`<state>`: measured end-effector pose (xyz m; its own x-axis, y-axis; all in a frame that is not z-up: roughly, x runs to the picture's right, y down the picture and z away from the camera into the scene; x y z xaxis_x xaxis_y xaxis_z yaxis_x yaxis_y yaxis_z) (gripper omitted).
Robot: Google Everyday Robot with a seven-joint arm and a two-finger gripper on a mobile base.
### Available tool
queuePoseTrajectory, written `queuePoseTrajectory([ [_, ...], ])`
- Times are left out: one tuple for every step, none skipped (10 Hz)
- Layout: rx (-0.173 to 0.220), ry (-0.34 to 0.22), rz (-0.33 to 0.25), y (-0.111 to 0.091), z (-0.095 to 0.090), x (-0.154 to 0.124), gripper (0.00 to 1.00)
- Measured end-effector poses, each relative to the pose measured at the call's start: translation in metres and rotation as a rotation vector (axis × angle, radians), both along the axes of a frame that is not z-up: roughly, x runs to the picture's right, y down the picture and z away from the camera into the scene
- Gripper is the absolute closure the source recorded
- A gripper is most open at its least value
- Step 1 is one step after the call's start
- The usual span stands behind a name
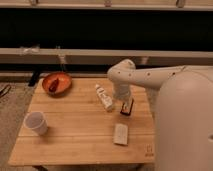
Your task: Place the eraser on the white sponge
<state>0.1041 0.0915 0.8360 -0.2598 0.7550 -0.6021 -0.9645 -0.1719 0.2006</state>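
My gripper [122, 101] hangs low over the right side of the table [75, 137], right at the eraser [127, 107]; I cannot tell whether it is open, closed or gripping. The eraser lies near the table's right edge, just beside the white bottle [104, 97]. The white sponge [120, 134] sits apart, toward the front edge. Open wood runs left to the cup [36, 123]; an orange bowl [56, 83] fills the far-left corner.
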Motion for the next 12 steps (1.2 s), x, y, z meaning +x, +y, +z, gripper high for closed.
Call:
queuePoseTrajectory([
  [0.004,-0.005,0.016,-0.002,0.013,0.007,0.35],
  [0.006,-0.010,0.025,-0.002,0.023,0.011,0.35],
  [0.009,-0.016,0.037,-0.003,0.036,0.017,0.35],
  [0.009,-0.017,0.049,-0.002,0.047,0.026,0.35],
  [0.011,-0.018,0.054,-0.002,0.053,0.030,0.35],
  [0.011,-0.019,0.058,-0.001,0.060,0.034,0.35],
  [0.013,-0.021,0.062,0.000,0.066,0.039,0.35],
  [0.010,-0.022,0.062,0.002,0.070,0.044,0.35],
  [0.008,-0.024,0.061,0.004,0.073,0.045,0.35],
  [0.002,-0.029,0.057,0.008,0.077,0.046,0.38],
  [-0.004,-0.036,0.052,0.011,0.080,0.047,0.46],
  [-0.013,-0.041,0.047,0.014,0.081,0.047,0.54],
])
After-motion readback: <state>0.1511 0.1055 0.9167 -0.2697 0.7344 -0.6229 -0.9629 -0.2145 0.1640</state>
